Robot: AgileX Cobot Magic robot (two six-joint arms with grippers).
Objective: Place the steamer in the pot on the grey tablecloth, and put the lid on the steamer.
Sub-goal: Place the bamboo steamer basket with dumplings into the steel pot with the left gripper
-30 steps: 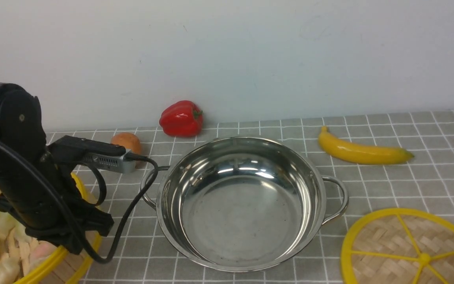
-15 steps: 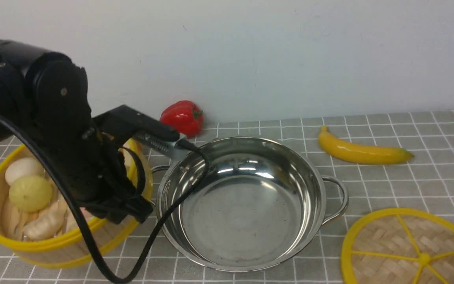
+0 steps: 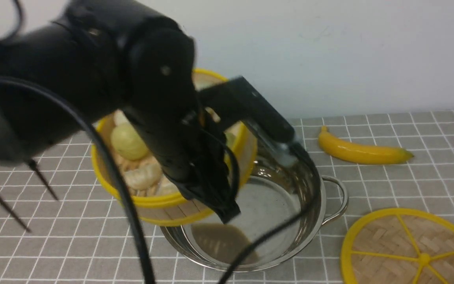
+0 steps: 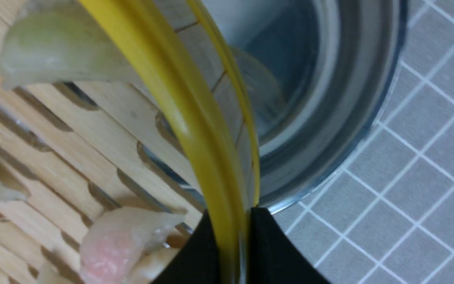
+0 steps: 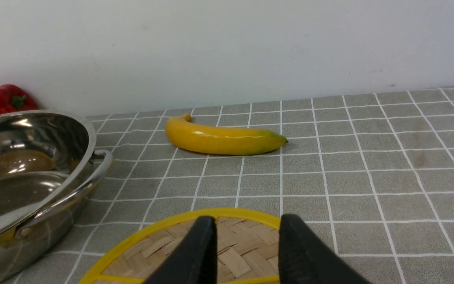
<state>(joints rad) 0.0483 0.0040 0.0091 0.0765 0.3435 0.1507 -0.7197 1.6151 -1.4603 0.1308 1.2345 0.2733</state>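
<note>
Bamboo steamer (image 3: 152,202), clamped at one rim point by the left gripper (image 4: 233,244), is held tilted over the 9 o'clock edge of the pot (image 3: 274,205), so slipping or a rim strike is judged possible; right gripper (image 5: 246,244) is seen open above the lid (image 3: 392,252).

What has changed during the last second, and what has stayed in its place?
The left gripper, shut on the rim of the steamer, has lifted it from the near left of the cloth and carried it to the right. The steamer now hangs above the left part of the pot, not yet set down. No new grasp or release shows. The pot, the lid and the banana have not moved.
</note>
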